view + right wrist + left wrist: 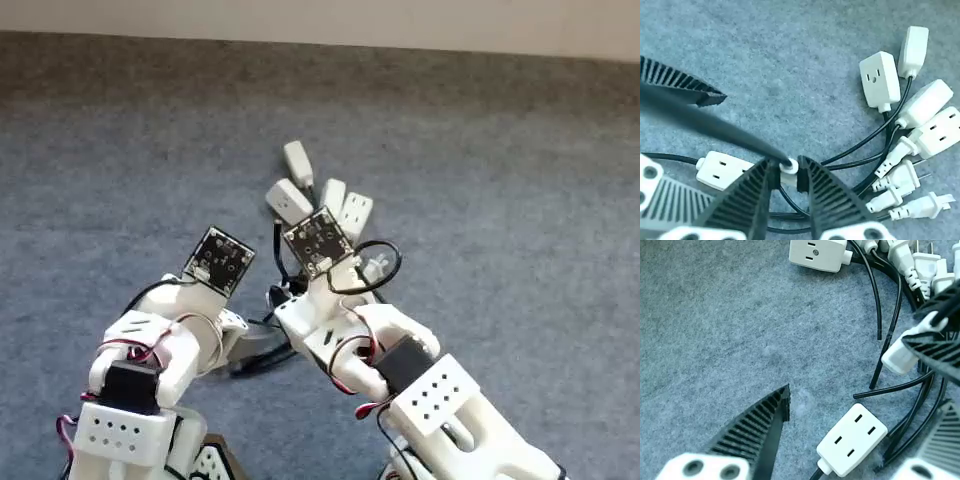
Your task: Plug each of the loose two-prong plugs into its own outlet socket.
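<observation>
White plastic sits in my right gripper (788,164) — jaws clamped on a plug (897,357), held by its body, I judge, so the prongs stay free for a socket. My left gripper (867,399) hangs spread wide over one socket (852,440), likely to pin it down. On the grey felt (765,60) I count five sockets, and four more loose plugs (915,206) lying beside the far four.

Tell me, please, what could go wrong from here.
The right gripper is shut on a plug whose cable joins tangled cables; pulling it may drag the rest along. The left gripper is open and the socket near it lies unheld, so it may slide when pushed. The plug's prongs are hidden, so alignment could be off.
</observation>
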Controlling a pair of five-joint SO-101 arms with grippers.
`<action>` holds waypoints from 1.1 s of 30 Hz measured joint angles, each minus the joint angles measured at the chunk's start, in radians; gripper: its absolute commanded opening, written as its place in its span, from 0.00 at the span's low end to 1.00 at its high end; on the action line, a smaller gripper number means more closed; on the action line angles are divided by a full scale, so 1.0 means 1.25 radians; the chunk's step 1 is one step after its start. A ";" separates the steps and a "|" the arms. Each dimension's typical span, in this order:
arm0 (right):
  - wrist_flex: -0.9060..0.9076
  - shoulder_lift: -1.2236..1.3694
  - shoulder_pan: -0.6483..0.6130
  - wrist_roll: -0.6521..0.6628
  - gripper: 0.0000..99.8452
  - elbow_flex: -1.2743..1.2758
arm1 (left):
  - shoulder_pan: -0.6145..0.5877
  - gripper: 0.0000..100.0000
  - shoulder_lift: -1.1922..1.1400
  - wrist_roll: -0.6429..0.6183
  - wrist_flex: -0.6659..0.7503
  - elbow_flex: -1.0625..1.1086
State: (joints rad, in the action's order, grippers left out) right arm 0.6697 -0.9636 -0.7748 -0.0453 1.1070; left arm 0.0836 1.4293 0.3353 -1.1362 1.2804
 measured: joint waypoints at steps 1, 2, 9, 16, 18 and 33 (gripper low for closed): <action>0.010 0.000 0.000 -0.012 0.01 -0.006 | -0.001 0.42 0.000 0.000 0.006 0.004; 0.021 0.001 -0.004 -0.021 0.01 -0.015 | 0.001 0.42 0.000 0.000 0.014 0.009; 0.081 0.001 -0.068 -0.029 0.01 -0.042 | 0.002 0.42 0.000 0.000 0.082 0.050; 0.125 0.000 -0.097 -0.016 0.01 -0.048 | -0.034 0.42 -0.001 0.000 0.142 0.083; 0.149 0.000 -0.099 0.006 0.01 -0.056 | -0.039 0.42 -0.001 0.000 0.147 0.086; 0.242 0.000 -0.097 0.063 0.01 -0.101 | -0.041 0.42 -0.001 0.000 0.149 0.086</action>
State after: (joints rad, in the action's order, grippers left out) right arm 0.9720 -0.9636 -0.8961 0.0330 0.9812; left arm 0.0330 1.4277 0.3353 -0.9505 1.3878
